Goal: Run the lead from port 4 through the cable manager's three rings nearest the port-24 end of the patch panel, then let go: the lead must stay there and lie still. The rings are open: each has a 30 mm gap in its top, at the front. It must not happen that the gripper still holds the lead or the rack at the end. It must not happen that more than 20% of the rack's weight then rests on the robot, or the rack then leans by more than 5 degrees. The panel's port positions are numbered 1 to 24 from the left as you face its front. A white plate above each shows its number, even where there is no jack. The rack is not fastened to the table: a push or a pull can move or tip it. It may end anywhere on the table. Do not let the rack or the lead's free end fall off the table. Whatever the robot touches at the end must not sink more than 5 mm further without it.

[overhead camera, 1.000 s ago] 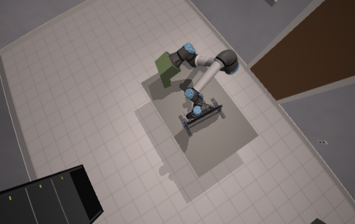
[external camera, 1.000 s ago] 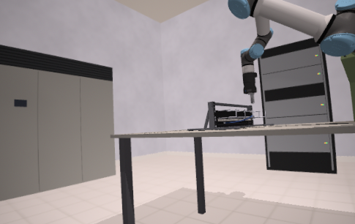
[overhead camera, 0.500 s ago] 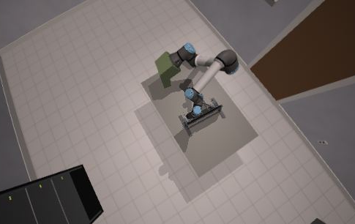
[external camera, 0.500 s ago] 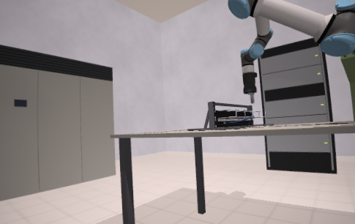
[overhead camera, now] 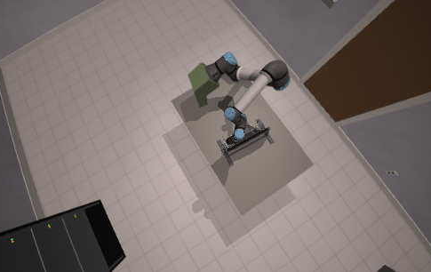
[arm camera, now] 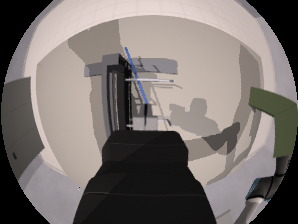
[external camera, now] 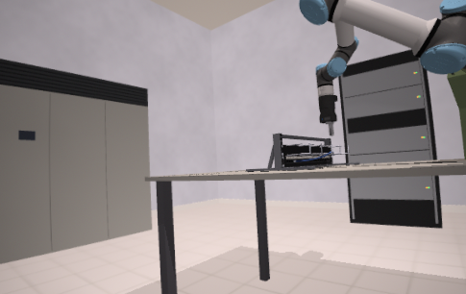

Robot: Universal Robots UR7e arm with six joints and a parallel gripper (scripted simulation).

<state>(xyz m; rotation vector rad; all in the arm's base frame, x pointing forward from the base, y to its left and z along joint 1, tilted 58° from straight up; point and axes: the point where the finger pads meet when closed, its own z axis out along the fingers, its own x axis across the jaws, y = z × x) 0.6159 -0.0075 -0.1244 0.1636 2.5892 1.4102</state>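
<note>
From my console the gripper (external camera: 330,129) hangs straight down over the rack (external camera: 277,150), its fingers drawn fully together with nothing between them. In the exterior view the tip hovers above the rack's top rail, near the end of the frame at 3 o'clock, and I see a gap of air between tip and frame, so they are apart.

The rack stands on the table (external camera: 202,176), upright, toward the table's far part. Inside the frame I can make out a blue lead (external camera: 307,159) running along the panel's length, low in the rack, below the gripper and slightly toward 8 o'clock of it. Thin pale bars of the cable manager (external camera: 340,152) stick out of the rack's end at 3 o'clock, just under the gripper tip.

From the top view the rack (overhead camera: 245,141) lies across the table (overhead camera: 280,178) at a slant, and the arm's wrist (overhead camera: 238,133) sits right over it, toward its 9 o'clock half. The lead is too small to pick out there.

In the wrist view the gripper body fills the lower half as a dark block. Beyond it, at 12 o'clock, I see the rack (arm camera: 107,103) with the blue lead (arm camera: 132,64) as a long diagonal streak from its far end toward the gripper, beside the pale cable manager bars (arm camera: 157,82). I cannot tell which rings, if any, the lead passes through.
</note>
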